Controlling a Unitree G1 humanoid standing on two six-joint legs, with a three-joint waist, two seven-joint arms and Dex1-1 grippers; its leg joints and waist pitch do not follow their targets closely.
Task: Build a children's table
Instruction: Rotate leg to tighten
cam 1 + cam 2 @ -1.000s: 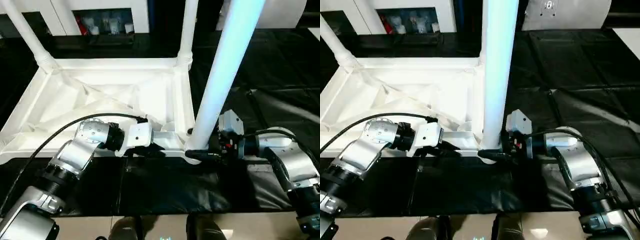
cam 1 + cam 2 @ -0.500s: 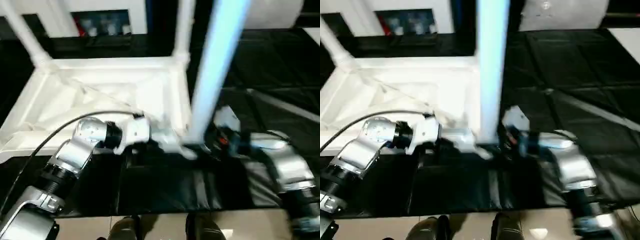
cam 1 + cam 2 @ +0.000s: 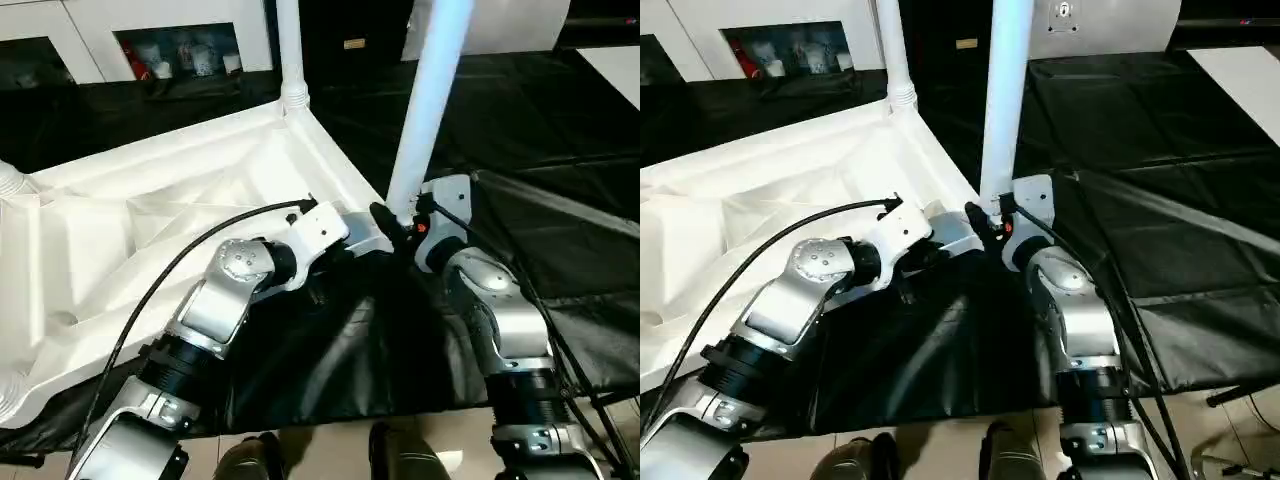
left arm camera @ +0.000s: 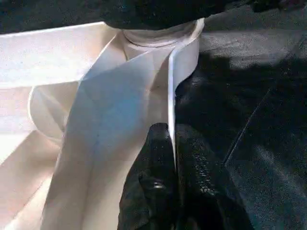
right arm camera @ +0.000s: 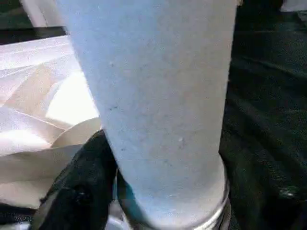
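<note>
The white table top [image 3: 150, 230] lies upside down on the black sheet [image 3: 560, 130], one leg [image 3: 289, 50] standing in its far corner. The left gripper [image 4: 175, 158] is closed, pinching the thin rim at the near right corner. The right gripper [image 3: 393, 222] clasps the base of another leg [image 3: 428, 90], upright in that corner's socket [image 4: 160, 36].

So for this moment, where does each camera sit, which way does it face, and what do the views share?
Head stereo pair: looks down over both silver forearms at the upturned table top and the near leg.
Left wrist: along the left gripper, pinching the top's rim.
Right wrist: along the right gripper, shut on that leg.
Shared: the leg's corner socket.
</note>
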